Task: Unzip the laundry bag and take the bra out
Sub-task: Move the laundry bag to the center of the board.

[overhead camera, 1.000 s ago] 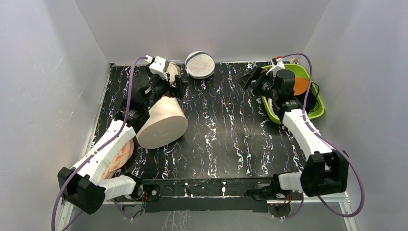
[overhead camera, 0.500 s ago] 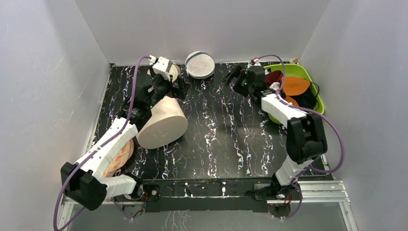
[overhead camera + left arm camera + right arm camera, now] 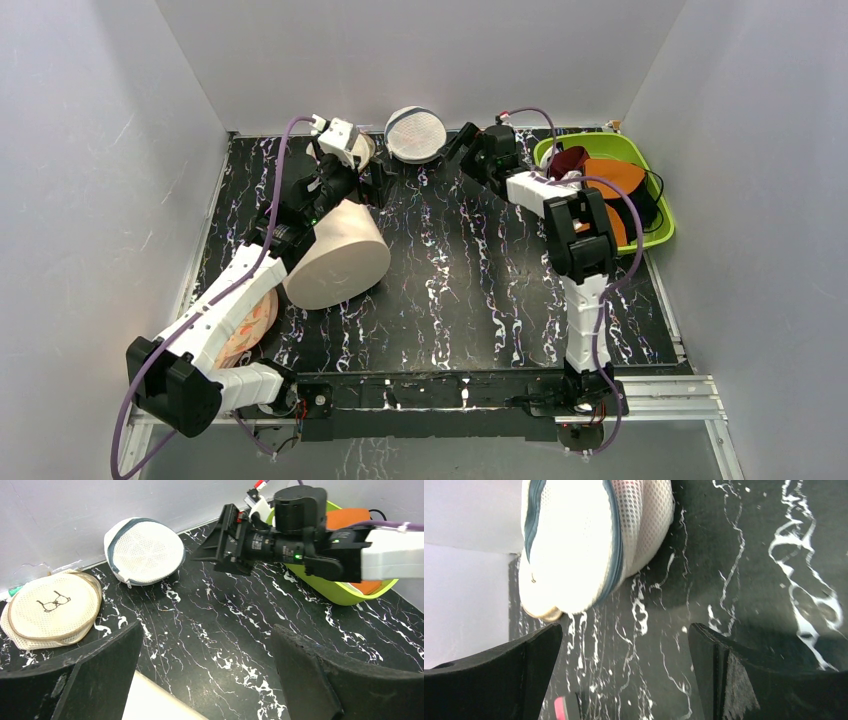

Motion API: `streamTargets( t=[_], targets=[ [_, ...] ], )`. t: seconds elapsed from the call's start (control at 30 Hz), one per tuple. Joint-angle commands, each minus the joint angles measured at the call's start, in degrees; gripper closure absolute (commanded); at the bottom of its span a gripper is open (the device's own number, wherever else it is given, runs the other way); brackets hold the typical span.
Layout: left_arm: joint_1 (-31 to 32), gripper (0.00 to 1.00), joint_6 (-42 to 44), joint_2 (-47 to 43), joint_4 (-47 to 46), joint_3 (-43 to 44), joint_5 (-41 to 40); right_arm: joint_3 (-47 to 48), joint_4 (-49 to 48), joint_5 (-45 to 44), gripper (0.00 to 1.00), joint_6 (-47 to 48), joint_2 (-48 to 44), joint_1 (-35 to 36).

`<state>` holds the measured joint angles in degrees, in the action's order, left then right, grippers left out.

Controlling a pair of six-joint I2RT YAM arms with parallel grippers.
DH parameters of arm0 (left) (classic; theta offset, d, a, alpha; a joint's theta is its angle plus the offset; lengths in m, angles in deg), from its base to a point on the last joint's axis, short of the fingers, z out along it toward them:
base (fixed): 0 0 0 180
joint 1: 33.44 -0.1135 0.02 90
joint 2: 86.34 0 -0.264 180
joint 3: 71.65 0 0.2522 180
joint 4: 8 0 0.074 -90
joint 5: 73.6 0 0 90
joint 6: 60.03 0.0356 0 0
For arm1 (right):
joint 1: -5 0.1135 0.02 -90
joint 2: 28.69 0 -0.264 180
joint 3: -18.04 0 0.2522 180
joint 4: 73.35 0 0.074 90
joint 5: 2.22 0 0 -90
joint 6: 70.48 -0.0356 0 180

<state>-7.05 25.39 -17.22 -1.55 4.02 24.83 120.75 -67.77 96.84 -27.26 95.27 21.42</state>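
The right tool (image 3: pixel 625 630) is held with its jaws apart, clamped on nothing. The laundry bag (image 3: pixel 594 540) is seen just ahead of it, propped on edge on the tabletop (image 3: pixel 450 270) against the back wall. The left tool (image 3: pixel 207 627) is likewise spread open and empty, with the bag farther ahead and to its left.

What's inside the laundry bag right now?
The laundry bag looks zipped shut; only a faint reddish tint shows through its mesh. The contents themselves are hidden.
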Motion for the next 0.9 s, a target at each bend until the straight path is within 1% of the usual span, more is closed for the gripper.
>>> streamTargets(
  t=[0.0,0.13,0.2,0.27,0.33,0.4,0.47,0.53,0.57,0.63,0.77,0.87],
  targets=[
    [0.1,0.02,-0.4,0.2,-2.0,0.8,1.7,7.8,-6.6,-0.3,0.02,-5.1,4.9,0.2],
    [-0.2,0.02,-0.6,0.6,-2.0,0.8,2.0,13.5,-7.2,-2.3,0.02,-9.1,10.3,0.9],
    [-0.3,0.02,-0.7,0.9,-2.1,0.8,2.0,16.4,-7.8,-2.2,0.04,-10.9,13.0,1.2],
    [-0.3,0.02,-0.9,1.3,-2.1,0.8,2.1,19.3,-8.5,-1.8,0.07,-12.9,15.5,1.5],
    [-0.3,0.01,-1.0,1.8,-2.2,0.8,2.4,21.8,-8.2,-1.4,0.14,-14.8,18.1,1.8],
    [-0.4,0.02,-1.1,2.7,-1.8,1.2,2.7,23.6,-7.5,-1.8,0.17,-16.2,19.7,2.0],
    [-0.5,0.02,-1.2,3.4,-1.4,1.6,2.9,24.6,-6.9,-2.4,0.28,-17.3,20.5,2.1],
    [-0.5,0.02,-1.2,3.4,-1.4,1.6,3.1,24.7,-6.8,-2.4,0.34,-18.1,20.7,2.1],
    [-0.5,0.02,-1.2,3.3,-1.5,1.4,3.0,24.5,-7.0,-2.3,0.39,-18.1,20.6,2.3],
    [-0.5,0.02,-1.3,3.1,-1.7,1.3,2.9,23.5,-7.0,-2.0,0.53,-17.6,19.7,2.5],
    [-0.5,0.02,-1.1,3.1,-1.7,1.2,2.8,17.3,-7.6,0.0,0.74,-16.3,16.0,2.3],
    [-0.5,0.02,-0.9,3.3,-1.6,1.2,2.6,10.1,-7.1,2.1,0.84,-14.3,10.4,1.9]
  ],
)
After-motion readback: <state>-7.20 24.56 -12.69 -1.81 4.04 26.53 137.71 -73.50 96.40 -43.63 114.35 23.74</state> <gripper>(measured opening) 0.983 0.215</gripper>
